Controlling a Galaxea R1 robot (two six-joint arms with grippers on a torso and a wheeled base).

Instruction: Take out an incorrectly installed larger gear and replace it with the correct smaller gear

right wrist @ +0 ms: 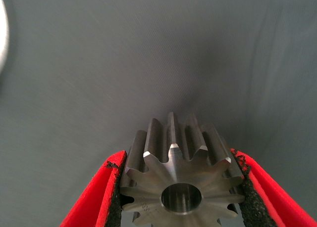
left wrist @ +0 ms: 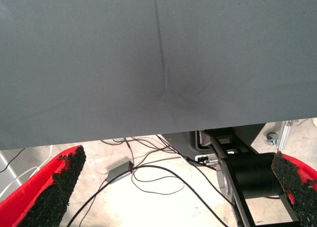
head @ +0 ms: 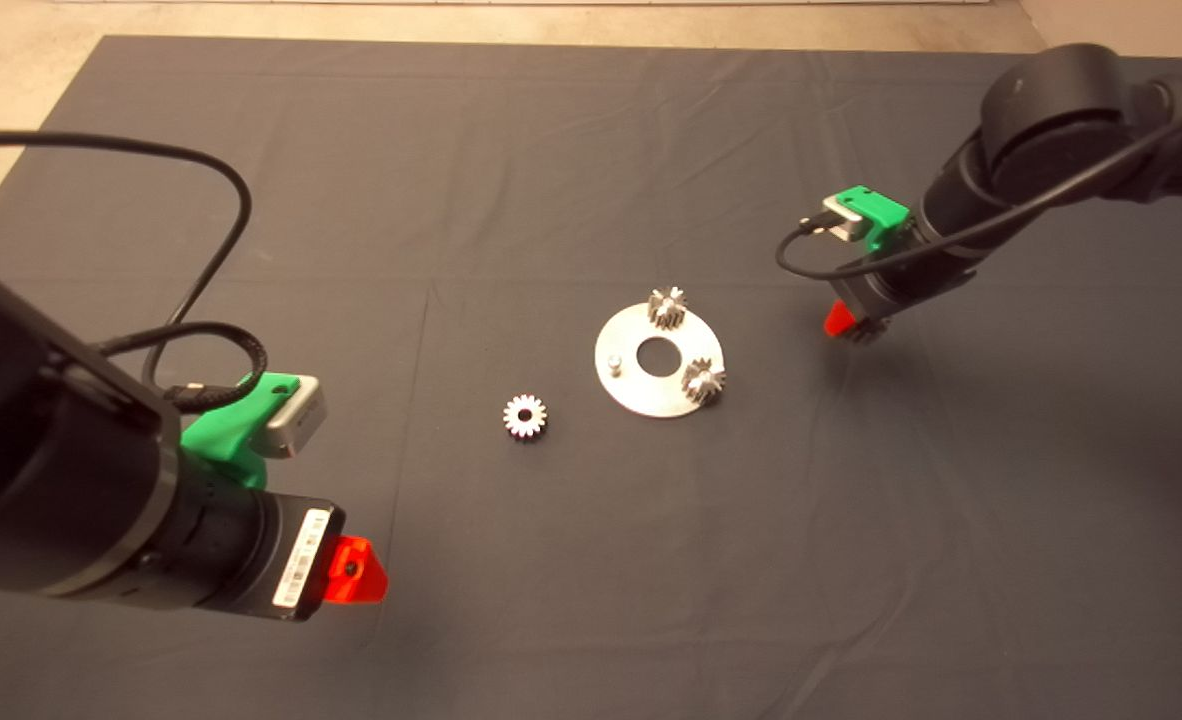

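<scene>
My right gripper [head: 851, 325] hovers low over the mat, right of the round silver plate [head: 641, 395]. It is shut on the smaller gear [right wrist: 181, 182], a dark grey steel gear with a centre hole, held between both red fingers [right wrist: 106, 187]. The larger gear [head: 525, 415], bright silver, lies flat on the mat left of the plate. The plate carries two small silver gears [head: 667, 306] [head: 703, 381] and one bare pin [head: 613, 362]. My left gripper [head: 356, 570] waits at the lower left, open and empty [left wrist: 178, 158].
The dark mat [head: 511, 180] covers the table, with a seam running down its middle. The left wrist view shows the mat's edge, and beyond it the floor with cables [left wrist: 148, 175] and a black frame [left wrist: 247, 177].
</scene>
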